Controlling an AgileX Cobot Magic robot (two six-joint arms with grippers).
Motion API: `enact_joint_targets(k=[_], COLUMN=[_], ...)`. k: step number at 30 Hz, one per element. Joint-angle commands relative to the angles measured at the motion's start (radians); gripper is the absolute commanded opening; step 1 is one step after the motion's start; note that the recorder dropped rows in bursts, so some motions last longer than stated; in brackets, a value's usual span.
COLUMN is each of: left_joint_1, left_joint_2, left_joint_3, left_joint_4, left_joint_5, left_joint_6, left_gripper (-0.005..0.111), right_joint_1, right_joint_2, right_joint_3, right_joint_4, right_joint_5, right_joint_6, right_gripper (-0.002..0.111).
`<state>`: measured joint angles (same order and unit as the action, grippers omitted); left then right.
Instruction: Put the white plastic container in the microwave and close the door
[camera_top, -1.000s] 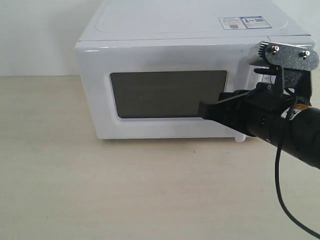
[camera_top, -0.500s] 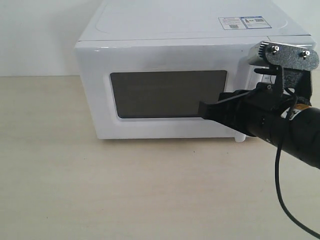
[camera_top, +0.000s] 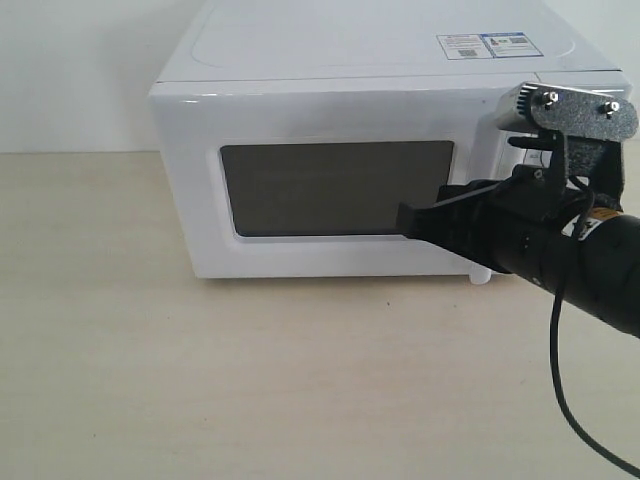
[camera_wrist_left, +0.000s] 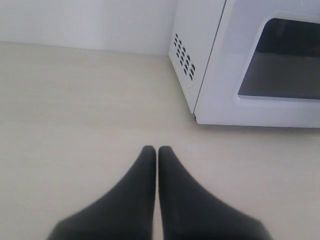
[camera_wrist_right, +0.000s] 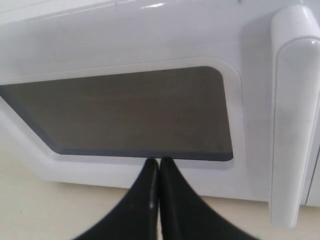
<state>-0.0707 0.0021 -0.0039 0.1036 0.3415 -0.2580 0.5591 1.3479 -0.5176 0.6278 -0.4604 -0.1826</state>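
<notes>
Pale wood-grain counter (camera_top: 250, 380) and a blank white wall (camera_top: 70, 70) frame a two-arm robot at work on a countertop oven.

The right tool (camera_wrist_right: 159, 161) is clenched, its black fingers pressed together with nothing between them. Its tip is at the 4 o'clock corner of the dark window in the door (camera_top: 200, 200). Whether it actually touches the panel cannot be told. The vertical bar handle (camera_wrist_right: 292, 115) stands just beside it, toward 3 o'clock in the exterior view.

The left tool (camera_wrist_left: 157, 150) is likewise clenched on nothing. It hangs over bare counter, well apart from the vented side of the microwave (camera_top: 330, 110).

The door sits flush with the cabinet, so the closing step looks done, or else has not yet been needed. The white plastic container appears in no view, neither on the counter nor in either tool. The window is too dark to show whether it is inside.

If it is inside, the job reads as finished. If not, everything is left: open the door by the handle, fetch the box, load it and shut the door.
</notes>
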Motion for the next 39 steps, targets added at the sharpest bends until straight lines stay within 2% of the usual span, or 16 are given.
enact_joint_targets(k=[1,17,25,39], left_joint_1=[0.004,0.004,0.004,0.004], left_joint_2=[-0.002,-0.002,-0.002,-0.002], left_joint_3=[0.004,0.004,0.004,0.004], left_joint_4=[0.001,0.001,0.001,0.001], left_joint_5=[-0.005,-0.005,-0.005,-0.005], left_joint_6=[0.005,0.005,0.005,0.005], left_gripper=[0.004,0.004,0.004,0.004], right_joint_1=[0.002,0.002,0.002,-0.025], right_joint_2=[-0.009,-0.016,-0.112,-0.519], right_joint_3=[0.005,0.005,0.005,0.007], right_joint_4=[-0.004,-0.006,-0.006,-0.008], right_joint_5=[0.010,-0.012,0.006,0.433], right_joint_6=[-0.007,-0.011,-0.011,-0.168], right_gripper=[0.000,0.000,0.000,0.000])
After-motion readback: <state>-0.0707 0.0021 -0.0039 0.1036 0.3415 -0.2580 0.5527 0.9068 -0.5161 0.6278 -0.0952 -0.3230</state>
